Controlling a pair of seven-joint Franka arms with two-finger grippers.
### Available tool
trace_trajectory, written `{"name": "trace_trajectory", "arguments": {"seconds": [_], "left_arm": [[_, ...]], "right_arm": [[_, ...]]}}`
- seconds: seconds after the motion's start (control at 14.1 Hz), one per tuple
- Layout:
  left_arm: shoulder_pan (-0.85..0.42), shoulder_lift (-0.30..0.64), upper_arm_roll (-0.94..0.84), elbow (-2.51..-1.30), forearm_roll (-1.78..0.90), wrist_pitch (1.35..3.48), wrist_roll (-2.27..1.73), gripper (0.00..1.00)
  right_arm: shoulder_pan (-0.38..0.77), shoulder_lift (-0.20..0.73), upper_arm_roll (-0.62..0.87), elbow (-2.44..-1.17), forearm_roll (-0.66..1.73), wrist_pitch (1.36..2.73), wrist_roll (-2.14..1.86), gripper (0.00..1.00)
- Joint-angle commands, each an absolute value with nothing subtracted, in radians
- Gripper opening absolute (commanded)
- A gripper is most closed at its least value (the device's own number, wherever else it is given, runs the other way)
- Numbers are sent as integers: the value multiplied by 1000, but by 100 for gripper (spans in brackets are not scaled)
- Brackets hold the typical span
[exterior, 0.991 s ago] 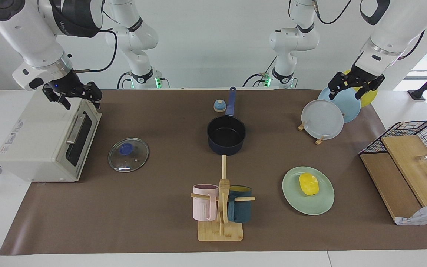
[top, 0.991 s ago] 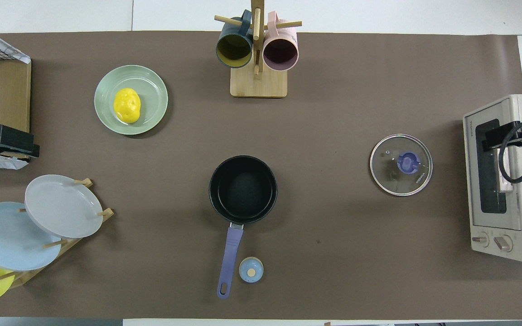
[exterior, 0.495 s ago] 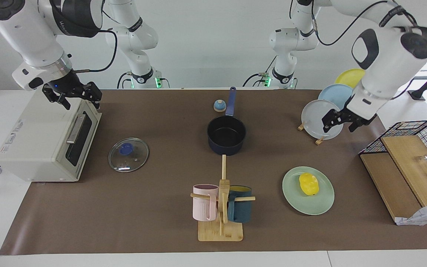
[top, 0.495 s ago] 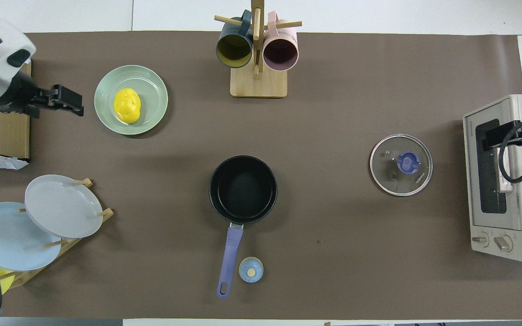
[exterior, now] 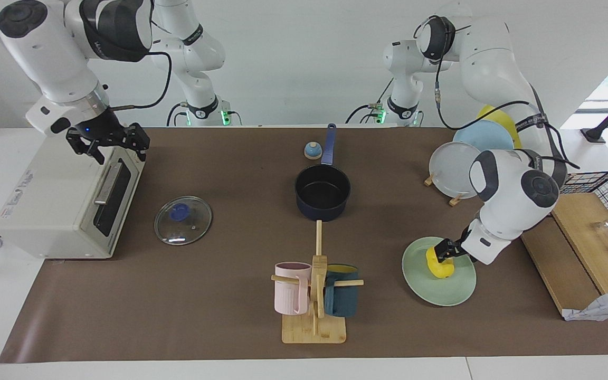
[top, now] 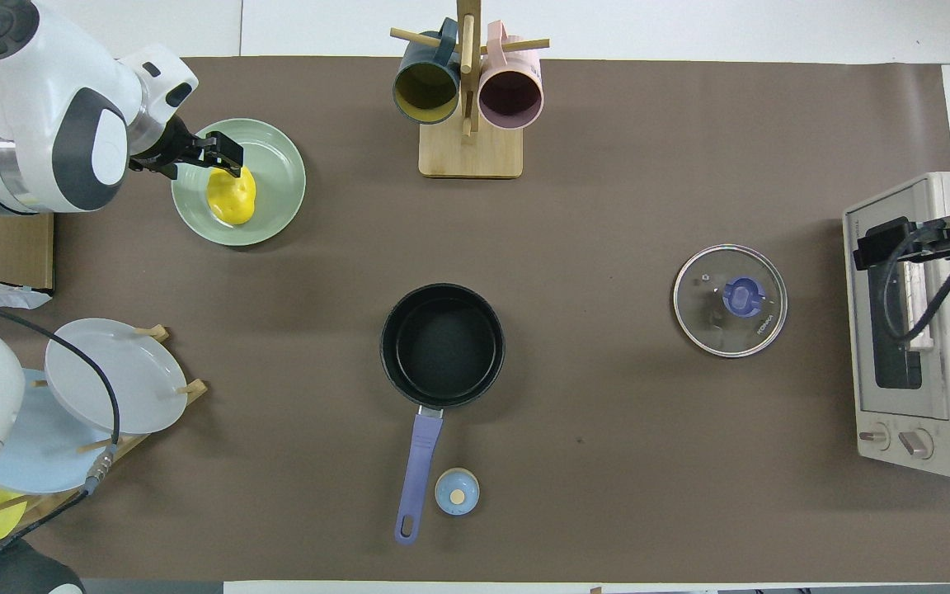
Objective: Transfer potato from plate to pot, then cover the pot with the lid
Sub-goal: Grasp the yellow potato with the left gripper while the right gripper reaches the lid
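Observation:
The yellow potato [exterior: 439, 265] [top: 232, 198] lies on the mint-green plate [exterior: 430, 290] [top: 277, 169] toward the left arm's end of the table. My left gripper [exterior: 449, 249] [top: 218, 154] is low over the plate, open, with its fingertips at the potato's edge. The dark pot [exterior: 322, 192] [top: 442, 345] with the blue handle stands empty mid-table. The glass lid [exterior: 183, 220] [top: 730, 300] lies flat beside the toaster oven. My right gripper [exterior: 108, 142] [top: 879, 246] hangs open over the toaster oven.
A toaster oven [exterior: 61, 195] [top: 920, 330] stands at the right arm's end. A mug rack [exterior: 314, 295] [top: 468, 99] stands farther from the robots than the pot. A plate rack [exterior: 459, 169] [top: 104, 388], a small bell [exterior: 312, 150] [top: 457, 492] and wooden boards [exterior: 568, 253] are also here.
My left arm has swung from over the plate rack down to the mint-green plate, bringing its gripper to the potato. My right gripper shifted slightly over the toaster oven.

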State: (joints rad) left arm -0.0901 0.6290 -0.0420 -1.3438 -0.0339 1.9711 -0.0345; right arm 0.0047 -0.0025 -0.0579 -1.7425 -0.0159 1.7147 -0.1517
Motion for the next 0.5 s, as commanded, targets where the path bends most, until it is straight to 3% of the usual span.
{"name": "trace_trajectory", "arguments": {"seconds": [0.0,0.21,0.42], "left_arm": [[-110,632,-32,-1327,-34,1999,-46,100],[-117,612,-29,-1428,-31,2090,-51,100],[-117,604,-28,-1451,-25,2112,-51,100]], "right_arm": [[35,-38,-51,-1916,-2,1860,-170,100],[55,0,-43,-2018,-2,2000,-169,100],[81,40,-44,-2094,-2,2132,-175,100]]}}
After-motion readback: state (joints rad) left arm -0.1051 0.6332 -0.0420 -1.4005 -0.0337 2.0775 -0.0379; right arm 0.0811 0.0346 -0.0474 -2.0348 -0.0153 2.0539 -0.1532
